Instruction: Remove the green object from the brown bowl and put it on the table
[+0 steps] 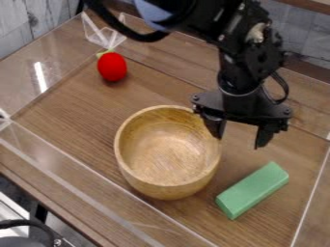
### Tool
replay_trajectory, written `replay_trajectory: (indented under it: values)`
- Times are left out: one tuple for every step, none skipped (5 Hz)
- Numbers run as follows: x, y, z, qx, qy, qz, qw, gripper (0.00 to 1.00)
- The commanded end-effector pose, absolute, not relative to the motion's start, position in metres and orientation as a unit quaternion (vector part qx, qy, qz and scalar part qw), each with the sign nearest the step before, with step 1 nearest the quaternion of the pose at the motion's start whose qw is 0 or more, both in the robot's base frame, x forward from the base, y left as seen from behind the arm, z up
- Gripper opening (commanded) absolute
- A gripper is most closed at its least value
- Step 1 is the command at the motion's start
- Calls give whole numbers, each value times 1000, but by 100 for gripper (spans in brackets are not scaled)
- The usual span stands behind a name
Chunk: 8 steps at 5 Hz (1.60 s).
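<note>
The green object [253, 190] is a flat green block lying on the table [77, 106] at the front right, just right of the brown bowl [168, 150]. Nothing shows inside the bowl, whose wooden floor is bare. My gripper [238, 130] hangs open above the table behind the block and beside the bowl's right rim, its dark fingers pointing down with nothing between them. It touches neither block nor bowl.
A red round ball [112, 66] sits at the back left with a clear plastic wrapper behind it. Clear acrylic walls [45, 68] ring the tabletop. The black arm [194, 19] reaches in from the top.
</note>
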<state>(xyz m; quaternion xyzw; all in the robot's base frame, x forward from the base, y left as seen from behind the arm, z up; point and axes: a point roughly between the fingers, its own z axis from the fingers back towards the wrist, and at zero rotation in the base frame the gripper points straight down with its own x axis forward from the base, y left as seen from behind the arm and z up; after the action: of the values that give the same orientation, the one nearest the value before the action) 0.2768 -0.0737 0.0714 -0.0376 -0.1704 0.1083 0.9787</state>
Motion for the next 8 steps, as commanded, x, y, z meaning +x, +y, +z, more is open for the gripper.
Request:
replay_trajectory:
  values:
    - [275,-68,78,-42,-176,86,980,100]
    - [281,-72,67,-35,-168,107,979,100]
    - [292,-79,67,-32,-170,128,977,100]
    - [292,-69,71,-33,-174,123,976,100]
    - [291,-58,73,-34,-177,119,976,100]
    - [285,-51,81,-35,-183,109,976,100]
    - [280,-45,86,-34,-186,98,977,100]
    - [271,-46,79,-29,-174,98,979,100]
